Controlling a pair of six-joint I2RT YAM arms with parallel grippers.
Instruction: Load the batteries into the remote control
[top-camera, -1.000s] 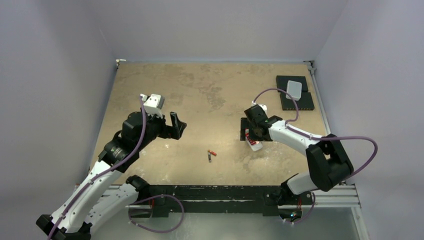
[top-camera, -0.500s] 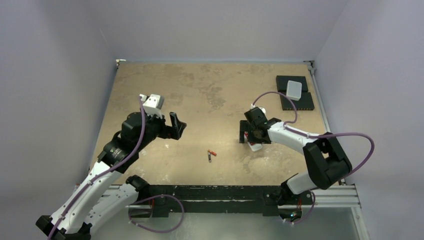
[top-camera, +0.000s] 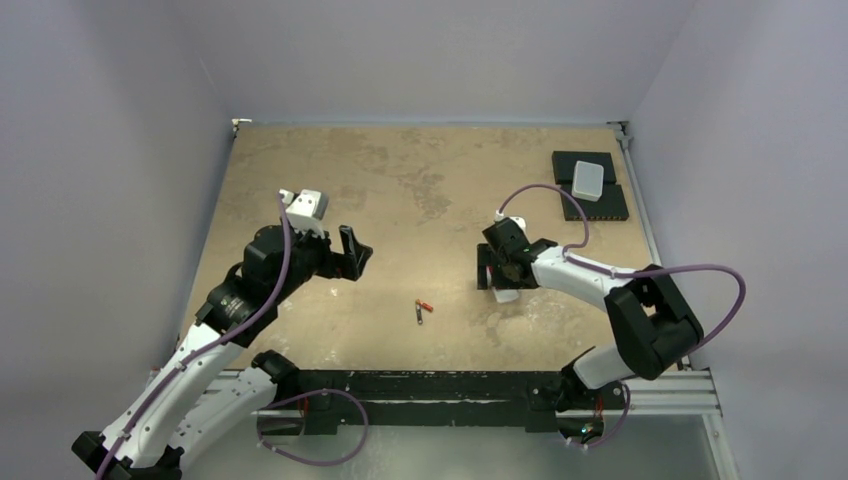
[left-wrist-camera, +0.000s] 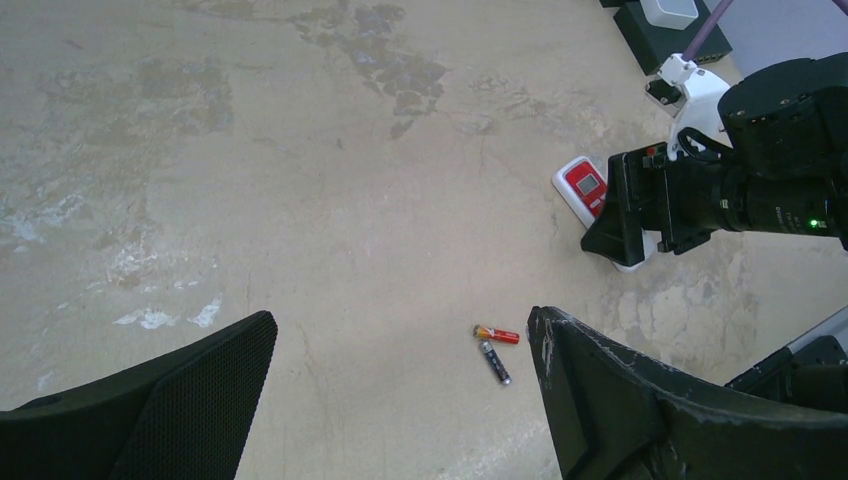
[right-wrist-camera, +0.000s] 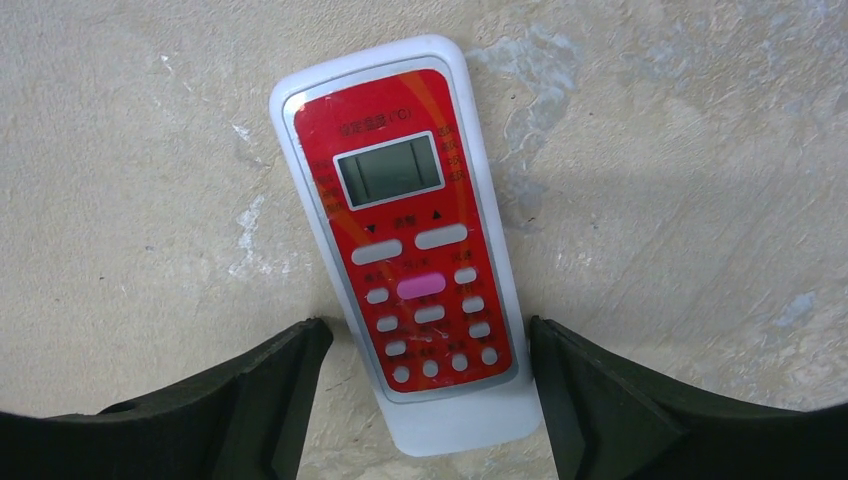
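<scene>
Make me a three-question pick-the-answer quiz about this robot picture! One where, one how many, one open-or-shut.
1. How many batteries lie loose on the table? A one; B two; C four
2. Where is the remote control? A hanging in the air; B on top of the batteries; C flat on the table, between the right gripper fingers
3. The left gripper is: A open, holding nothing; B shut on a battery; C shut on the remote control

Answers: 1 B, two small cylinders lie close together. 2 C, the right wrist view shows it face up between the fingers. 3 A, its fingers stand wide apart above bare table.
</scene>
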